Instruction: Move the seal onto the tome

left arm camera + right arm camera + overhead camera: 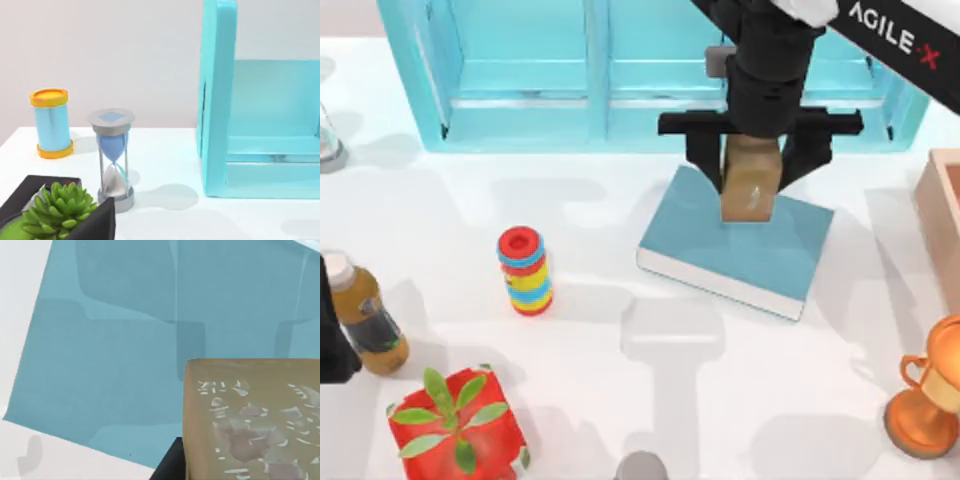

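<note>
Teal shelf unit (650, 70), ringed stack toy (525, 270), hourglass (114, 159), orange trophy (932, 395)

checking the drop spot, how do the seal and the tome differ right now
The seal is a small tan-brown block with pale marks; the tome is a broad, flat teal-blue book with white page edges. The seal is held upright between the jaws of the right gripper above the cover; the tome lies flat on the table. Both are box-shaped.
</note>
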Available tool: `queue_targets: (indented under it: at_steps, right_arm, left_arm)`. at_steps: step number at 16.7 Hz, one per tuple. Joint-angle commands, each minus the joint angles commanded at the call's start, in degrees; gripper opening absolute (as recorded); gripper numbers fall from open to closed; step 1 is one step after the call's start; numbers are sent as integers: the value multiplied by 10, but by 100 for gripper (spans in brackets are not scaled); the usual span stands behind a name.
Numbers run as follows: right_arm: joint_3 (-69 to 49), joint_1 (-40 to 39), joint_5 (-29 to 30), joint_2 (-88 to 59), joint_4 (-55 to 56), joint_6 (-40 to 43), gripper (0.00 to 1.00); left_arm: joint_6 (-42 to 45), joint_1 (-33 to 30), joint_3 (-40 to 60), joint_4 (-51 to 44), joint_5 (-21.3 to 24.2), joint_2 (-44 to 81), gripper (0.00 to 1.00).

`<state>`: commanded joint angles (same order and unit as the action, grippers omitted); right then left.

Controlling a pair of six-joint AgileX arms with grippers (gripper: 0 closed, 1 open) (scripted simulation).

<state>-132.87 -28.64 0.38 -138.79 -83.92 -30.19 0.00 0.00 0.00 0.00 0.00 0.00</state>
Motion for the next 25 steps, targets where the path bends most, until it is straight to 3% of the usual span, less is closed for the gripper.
queue_targets:
  at_steps: [13,25]
  right_arm:
    - [0,0,0,0,0,0,98]
    - [-23,1,0,-7,-19,0,100]
  left_arm:
    - [0,0,0,0,0,0,100]
    - [0,0,0,0,0,0,100]
